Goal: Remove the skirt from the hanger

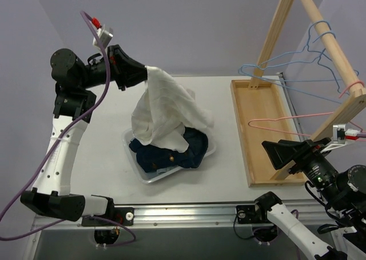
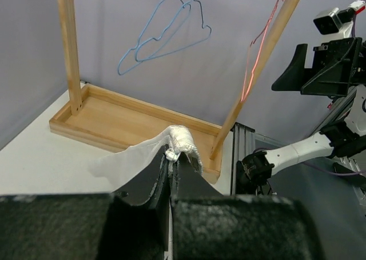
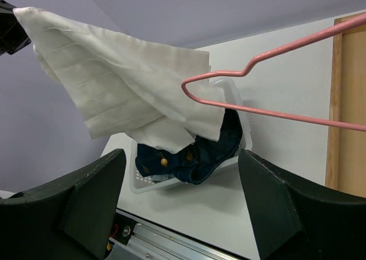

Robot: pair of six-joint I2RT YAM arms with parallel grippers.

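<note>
Clamped in my left tool (image 2: 170, 160), the white skirt (image 1: 166, 108) hangs free of the pink hanger (image 3: 217, 74), right tool (image 3: 182, 174) open; next, I judge, comes lowering it into the tray (image 1: 153, 180) and releasing.

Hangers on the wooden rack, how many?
3. Two blue hangers overlap at the far end of the wooden rack's rail; one pink hanger hangs at the near end, bare. Another could hide behind the overlapping blue pair.

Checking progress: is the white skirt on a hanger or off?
Off. The white skirt hangs from the shut left pincer over the bin; the pink hanger is bare.
</note>
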